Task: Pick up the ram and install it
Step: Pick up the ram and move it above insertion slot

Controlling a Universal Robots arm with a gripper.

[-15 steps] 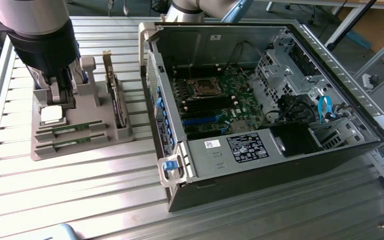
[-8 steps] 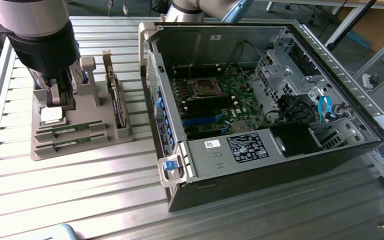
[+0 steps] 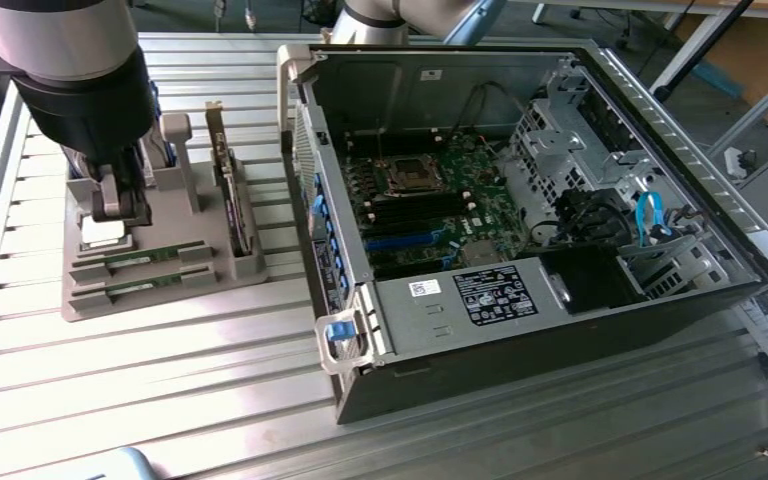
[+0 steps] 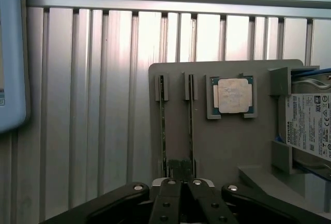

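Green ram [image 4: 190, 125] and its twin [image 4: 163, 125] stand on edge in a holder [image 4: 227, 146] — easy pinching — gripper [image 4: 181, 181] hovering above, pressed together, empty.

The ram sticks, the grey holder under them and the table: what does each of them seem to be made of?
The ram sticks look like matt green circuit board with small black chips, probably fibreglass laminate. The holder is plain matt grey with blocky moulded shapes, probably plastic. The table has silvery ribbed slats with bright glare and looks like bare aluminium.
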